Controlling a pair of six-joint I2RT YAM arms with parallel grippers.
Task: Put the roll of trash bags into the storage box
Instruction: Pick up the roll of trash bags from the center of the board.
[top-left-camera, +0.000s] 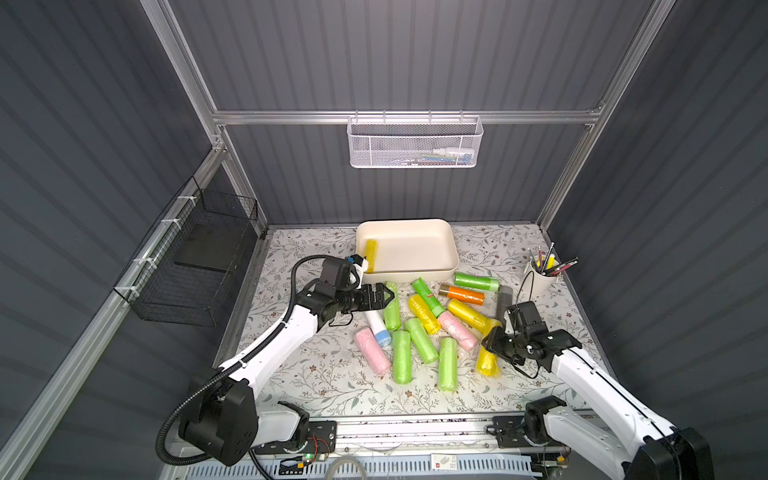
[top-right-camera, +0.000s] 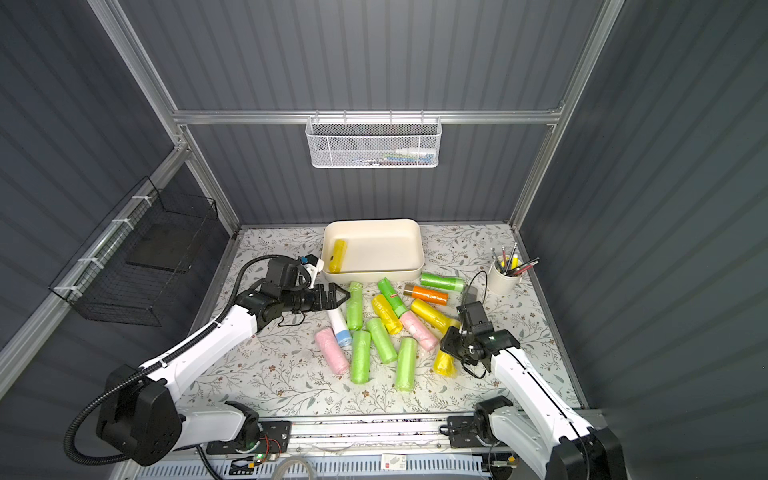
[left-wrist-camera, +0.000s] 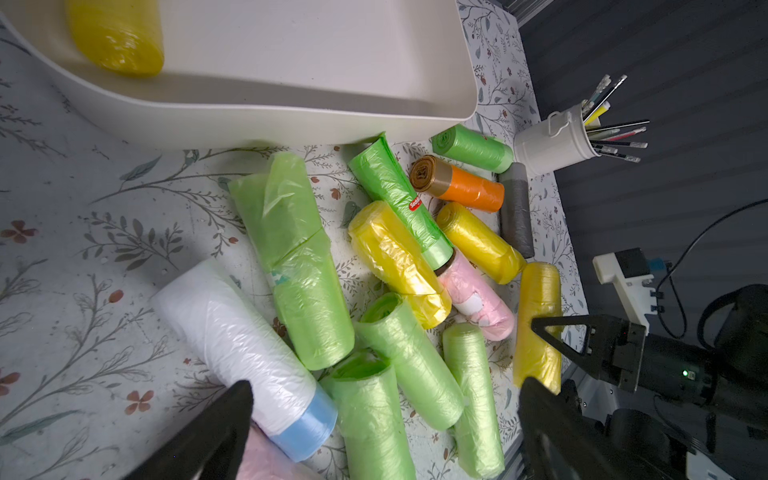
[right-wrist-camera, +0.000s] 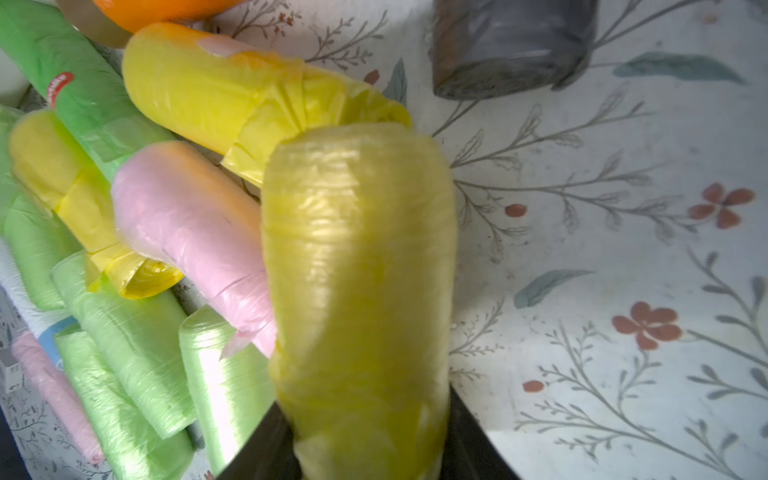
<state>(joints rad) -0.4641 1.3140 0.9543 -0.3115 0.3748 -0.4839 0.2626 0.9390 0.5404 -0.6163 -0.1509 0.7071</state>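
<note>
A yellow roll of trash bags (right-wrist-camera: 357, 270) is clamped around its middle between the fingers of my right gripper (right-wrist-camera: 365, 415). This roll (top-left-camera: 487, 365) (top-right-camera: 444, 365) is at the right edge of the pile, below the right gripper (top-left-camera: 491, 347) (top-right-camera: 451, 343). Whether it rests on the mat I cannot tell. The cream-white storage box (top-left-camera: 415, 276) (top-right-camera: 374, 276) stands at the back and holds another yellow roll (top-left-camera: 370, 255) (left-wrist-camera: 116, 37). My left gripper (top-left-camera: 388, 296) (left-wrist-camera: 386, 386) hangs open in front of the box's left corner, above a white roll (left-wrist-camera: 232, 336), with nothing in it.
Several loose green, yellow, pink, orange and grey rolls (top-left-camera: 415, 328) lie piled on the floral mat. A white cup of pens (top-left-camera: 540, 278) stands at the right. A white mesh basket (top-left-camera: 415, 143) hangs on the back rail, a black wire basket (top-left-camera: 187, 266) on the left wall.
</note>
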